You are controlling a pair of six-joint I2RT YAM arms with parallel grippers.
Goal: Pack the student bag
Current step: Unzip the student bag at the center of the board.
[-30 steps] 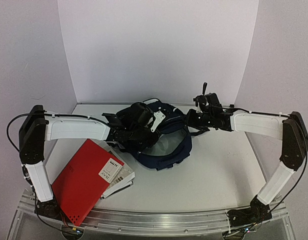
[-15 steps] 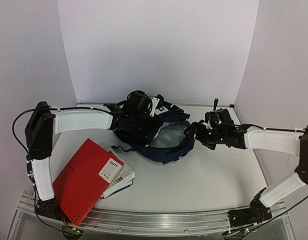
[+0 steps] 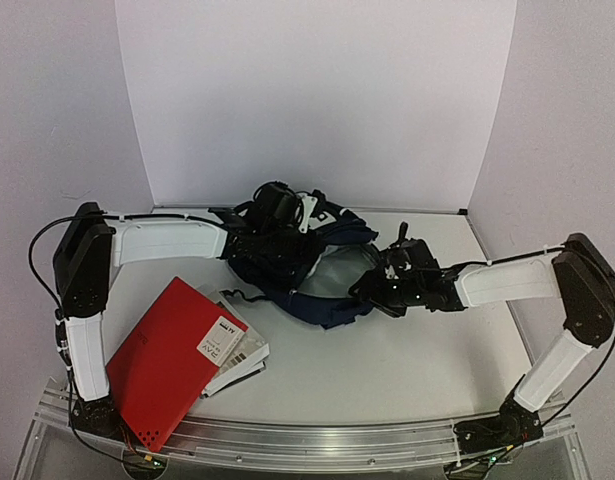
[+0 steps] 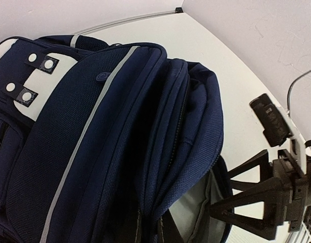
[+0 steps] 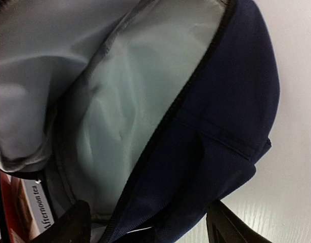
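- The student bag (image 3: 332,300) is lying at the middle back of the counter (image 3: 427,350), its mouth gaping toward the right arm and its grey lining showing.
- The left fingers (image 4: 164,234) are clamping shut on the fabric at the bag's top edge, holding it up.
- The right fingers (image 5: 69,225) are standing apart, straddling the rim of the mouth without visibly pinching it.
- Risk: if the right fingers are catching too thin a fold, the rim could be slipping out and the mouth sagging shut. A hard tug could be dragging the whole bag across the counter.
- Risk: the red book (image 3: 167,365) is lying well apart at the front left, and with both arms occupying themselves at the bag, neither is looking free to fetch it.
- Counting: 1 bag, 1 red book, 2 arms, 2 white buckle tabs (image 4: 46,64). Pale booklets (image 3: 242,358) are lying under the book, number unclear.
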